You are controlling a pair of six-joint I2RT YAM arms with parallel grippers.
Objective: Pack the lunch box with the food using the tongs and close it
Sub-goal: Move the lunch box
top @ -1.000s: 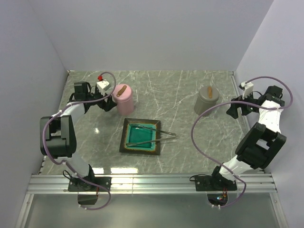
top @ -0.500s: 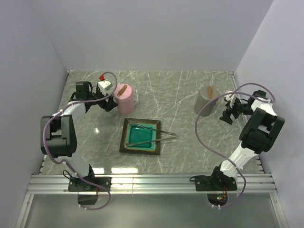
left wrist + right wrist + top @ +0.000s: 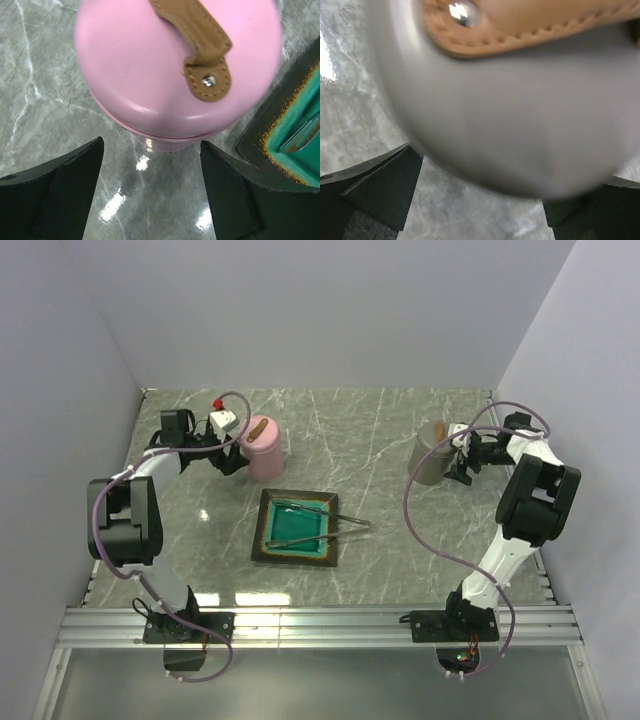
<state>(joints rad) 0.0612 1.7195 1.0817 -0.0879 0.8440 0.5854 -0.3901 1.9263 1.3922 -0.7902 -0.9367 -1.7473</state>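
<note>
1. The left end effector is open. Its two black fingers are spread wide, with bare grey-green veined marble surface showing between them.
2. Just ahead of that open gap stands the tall pale-pink cylindrical lunch box, upright. In the wrist view neither finger touches it.
3. The matching round pink lid sits on top of the lunch box, and a brown leather strap handle is fixed across the lid with a metal rivet.
4. Beyond the lunch box, on this end effector's right, lies a square plate with a teal glaze and a dark brown rim, flat on the surface and near the lunch box.
5. The long thin silver metal tongs rest across that plate. Their two slim arms lie over the teal centre, and the joined tip reaches past the plate's edge on the side away from the left end effector.
6. The right end effector is also open, its dark fingers far apart.
7. Close in front of it, filling its wrist view as a blur, is a grey cylindrical container with its own tan stitched strap. Whether the fingers touch the container cannot be told.
8. The lunch box, plate and tongs lie well apart from the right end effector, across the surface on its left.
</note>
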